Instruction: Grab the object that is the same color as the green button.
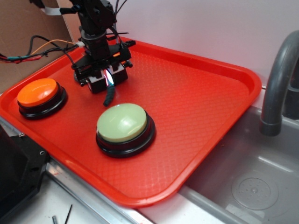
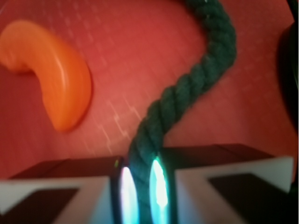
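Gripper (image 2: 140, 196) fills the bottom of the wrist view, its two pads closed tight partway along the dark green rope piece (image 2: 196, 79), with only the rope's thickness between them; lit strips glow on the pad faces either side of the rope. So the grab looks made, judged from the pinch

Largest down:

Red tray (image 1: 205, 112), textured plastic, carries everything and sits beside a grey sink (image 1: 243, 182) with a grey faucet (image 1: 278, 84) at the right edge

Robot arm and wrist come down over the tray's far left part, gripper (image 1: 108, 80) pointing at the tray floor, cables trailing off left toward cardboard

Green button (image 1: 122, 122), pale green dome on a black base, sits near the tray's front centre, just in front of the gripper; it's the colour reference, not the thing to take

Orange button (image 1: 38, 92), smaller, black base, sits at the tray's left, apart from the gripper

Rope piece (image 1: 109, 95) hangs or trails from the fingers toward the green button; in the wrist view it curves away in an S shape. Can't tell whether its free end touches the tray

Orange crescent piece (image 2: 53, 77) lies on the tray left of the rope, apart from it, untouched; wrong colour, so it's left alone

Holding the rope partway along means it'll droop when lifted
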Robot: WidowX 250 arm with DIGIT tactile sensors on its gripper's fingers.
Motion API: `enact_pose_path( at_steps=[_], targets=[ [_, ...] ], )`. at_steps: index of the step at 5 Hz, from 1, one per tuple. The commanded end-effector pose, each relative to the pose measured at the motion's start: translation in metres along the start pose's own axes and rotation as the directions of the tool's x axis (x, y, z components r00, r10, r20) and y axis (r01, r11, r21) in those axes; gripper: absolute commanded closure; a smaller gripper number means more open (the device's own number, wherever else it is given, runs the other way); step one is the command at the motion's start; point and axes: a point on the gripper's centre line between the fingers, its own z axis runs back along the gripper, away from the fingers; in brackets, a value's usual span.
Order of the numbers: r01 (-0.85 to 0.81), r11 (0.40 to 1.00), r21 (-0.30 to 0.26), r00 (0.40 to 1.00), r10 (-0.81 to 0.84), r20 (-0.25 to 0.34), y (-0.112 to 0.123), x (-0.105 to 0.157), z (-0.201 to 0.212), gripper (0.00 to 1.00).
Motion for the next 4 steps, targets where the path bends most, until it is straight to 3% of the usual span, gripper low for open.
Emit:
enact_pose_path(
  at_steps=[1,2,3,4],
  targets=[
    [0.238,0.961,-0.14,0.965,-0.251,-0.082,0.022,0.001,0.055,1.0],
    [0.468,0.866,-0.175,0.874,-0.483,-0.049,0.032,-0.012,0.099,1.0],
    [0.63,0.758,-0.169,0.77,-0.638,0.006,0.042,-0.022,0.131,1.0],
    [0.704,0.666,-0.247,0.686,-0.728,-0.008,0.06,-0.032,0.167,1.0]
  ],
)
